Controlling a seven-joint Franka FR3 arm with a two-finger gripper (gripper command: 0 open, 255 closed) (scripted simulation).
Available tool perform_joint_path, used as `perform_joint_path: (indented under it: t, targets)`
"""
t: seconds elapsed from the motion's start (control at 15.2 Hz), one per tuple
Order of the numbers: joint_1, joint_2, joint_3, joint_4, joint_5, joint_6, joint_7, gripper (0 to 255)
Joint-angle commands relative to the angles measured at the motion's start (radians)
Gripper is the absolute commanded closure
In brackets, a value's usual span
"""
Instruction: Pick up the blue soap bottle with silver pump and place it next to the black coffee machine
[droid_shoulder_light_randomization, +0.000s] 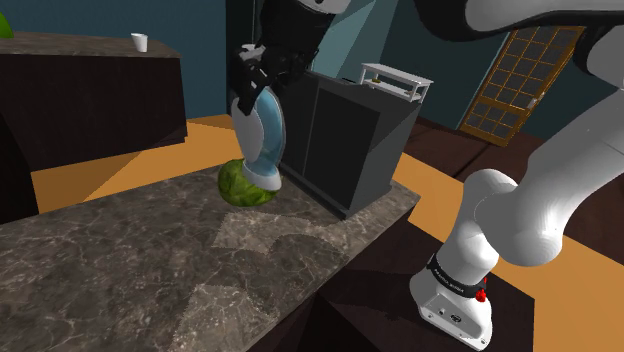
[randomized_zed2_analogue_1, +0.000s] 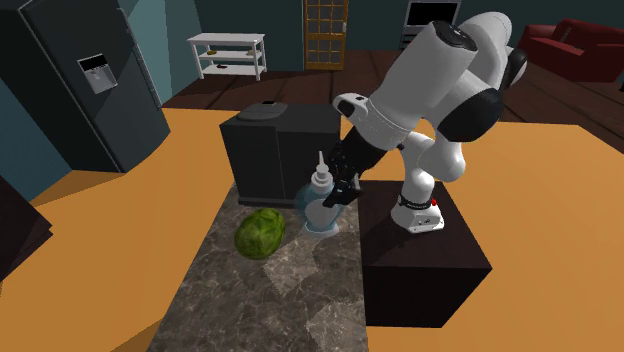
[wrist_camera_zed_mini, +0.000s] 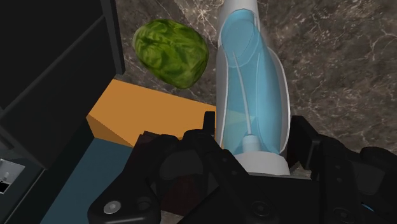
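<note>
now hand (wrist_camera_zed_mini: 256, 137) clasps blue soap bottle (wrist_camera_zed_mini: 251, 76).

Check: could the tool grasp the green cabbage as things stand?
Probably not. The tool is shut on the blue soap bottle, so it has no room to grasp; the green cabbage itself lies uncovered on the counter beside the bottle.

Soap bottle (droid_shoulder_light_randomization: 265, 135) is showing pale translucent blue with a whitish-grey base. Leafy ball (droid_shoulder_light_randomization: 243, 185) is showing mottled green with darker veins. Countertop (droid_shoulder_light_randomization: 150, 260) is showing dark grey-brown marbling with pale streaks. Coffee machine (droid_shoulder_light_randomization: 340, 140) is reading black. Floor (droid_shoulder_light_randomization: 90, 175) is showing flat orange. Arm (droid_shoulder_light_randomization: 520, 210) is showing white.
</note>
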Motion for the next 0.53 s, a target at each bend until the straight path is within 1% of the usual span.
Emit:
perform_joint_path:
  t: [0.0, 0.46]
  targets:
    - [-0.001, 0.003, 0.000, 0.030, 0.002, -0.026, -0.010, 255]
    - [-0.004, 0.026, 0.004, 0.145, 0.003, -0.115, -0.036, 255]
